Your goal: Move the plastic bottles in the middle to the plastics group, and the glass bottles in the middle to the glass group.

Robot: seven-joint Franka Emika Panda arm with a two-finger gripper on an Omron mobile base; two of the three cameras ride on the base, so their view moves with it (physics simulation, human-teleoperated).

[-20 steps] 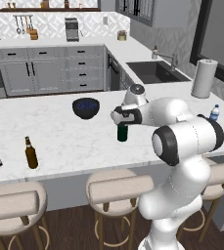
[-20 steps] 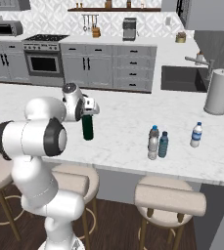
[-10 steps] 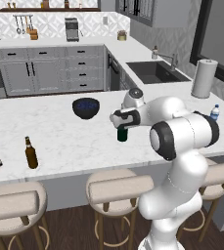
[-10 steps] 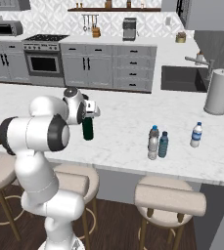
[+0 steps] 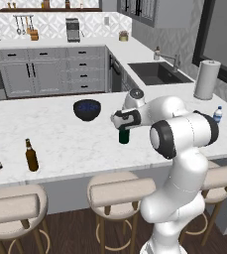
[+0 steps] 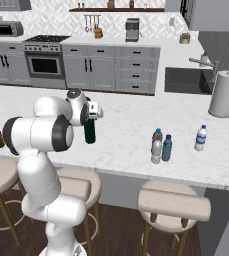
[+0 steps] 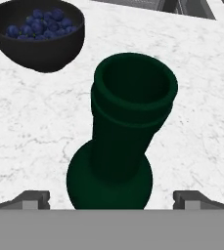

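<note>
The open gripper hangs over the green bottle mid-counter, not gripping. Three plastic bottles wait near the front edge; the brown bottle stands far left. Nothing sorted.

The hand hovers over the green wine bottle.

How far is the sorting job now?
Nothing looks done yet. In hand: the open claw hangs over the green bottle, not closed on it. Left: carry it to the brown bottle, then move the three middle water bottles to the single one near the paper towel roll.
</note>
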